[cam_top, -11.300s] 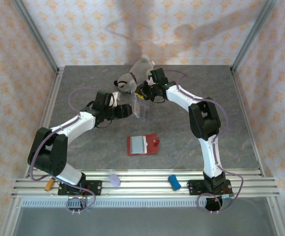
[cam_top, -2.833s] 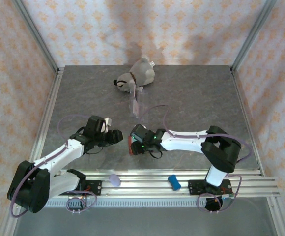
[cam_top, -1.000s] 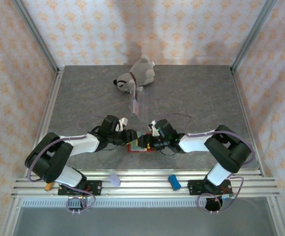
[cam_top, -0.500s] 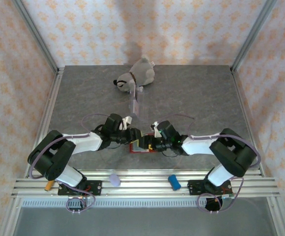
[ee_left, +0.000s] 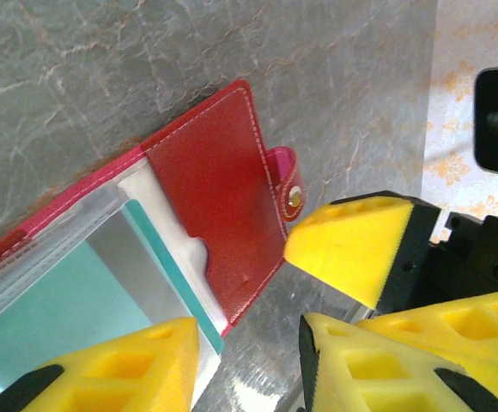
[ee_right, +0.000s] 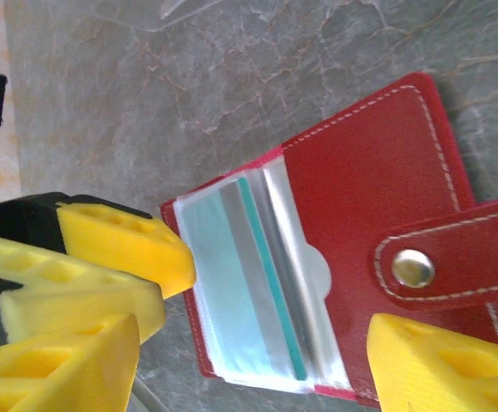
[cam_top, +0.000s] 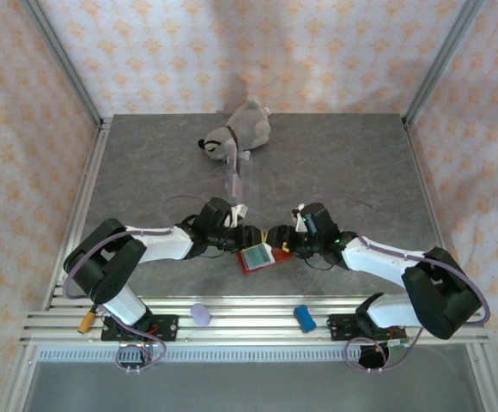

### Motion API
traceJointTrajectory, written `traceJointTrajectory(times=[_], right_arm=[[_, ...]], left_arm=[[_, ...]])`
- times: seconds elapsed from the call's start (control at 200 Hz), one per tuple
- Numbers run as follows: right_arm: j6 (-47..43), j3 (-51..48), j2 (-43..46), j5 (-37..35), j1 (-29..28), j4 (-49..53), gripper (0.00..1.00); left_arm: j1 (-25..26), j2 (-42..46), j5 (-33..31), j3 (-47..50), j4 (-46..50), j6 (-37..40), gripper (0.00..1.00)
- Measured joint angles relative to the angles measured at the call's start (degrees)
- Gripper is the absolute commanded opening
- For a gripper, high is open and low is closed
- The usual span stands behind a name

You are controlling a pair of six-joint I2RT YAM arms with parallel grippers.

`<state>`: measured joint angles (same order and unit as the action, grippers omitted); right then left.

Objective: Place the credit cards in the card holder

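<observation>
Two grippers are meeting at the open red card holder (cam_top: pixel 258 257).
The card holder is lying open on the grey table (cam_top: pixel 361 163), near the front edge, between the two arms. A teal card (ee_right: pixel 270 283) is sitting in its clear pocket. The left gripper (ee_left: pixel 249 326) is hanging over one edge of the holder with its fingers partly open, squeezing nothing. The right gripper (ee_right: pixel 253 322) is hanging over the holder with its fingers spread wide apart.
</observation>
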<state>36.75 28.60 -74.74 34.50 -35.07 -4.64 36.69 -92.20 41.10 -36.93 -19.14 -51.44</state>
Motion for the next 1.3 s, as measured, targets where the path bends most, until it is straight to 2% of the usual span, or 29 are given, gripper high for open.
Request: traceJointTrajectory(times=[0.185,0.285,0.411,0.636,0.821,1.036,1.101,1.297], right_arm=[[-5.1,2.8,-1.1,-0.2,-3.1,6.9,0.53],[-6.6,4.6,-1.5,0.5,-5.7,7.4,0.51],[-7.4,5.7,-4.2,2.0,-6.0,6.5,0.47],[-8.2,5.8,-9.7,3.0,-6.0,5.7,0.44],[-8.5,6.0,-10.6,3.3,-6.0,5.1,0.44],[-8.5,6.0,-11.6,3.5,-6.0,3.2,0.42],[-8.5,6.0,-12.0,3.7,-6.0,2.7,0.42],[-8.3,5.6,-12.9,3.9,-6.0,0.2,0.41]], left_arm=[[0.0,2.0,-1.5,-0.1,2.9,0.9,0.37],[0.0,3.0,-1.8,-0.1,4.0,1.6,0.38],[-0.1,3.0,-2.9,0.3,4.9,1.9,0.38],[-0.7,3.1,-3.7,1.1,5.6,1.9,0.39],[-0.7,3.2,-4.1,1.7,5.7,1.9,0.47],[-0.7,3.6,-4.3,2.6,6.1,2.0,0.48],[-0.7,3.9,-4.8,2.6,6.4,2.0,0.52],[-0.7,8.0,-7.2,2.5,10.1,3.3,0.56]])
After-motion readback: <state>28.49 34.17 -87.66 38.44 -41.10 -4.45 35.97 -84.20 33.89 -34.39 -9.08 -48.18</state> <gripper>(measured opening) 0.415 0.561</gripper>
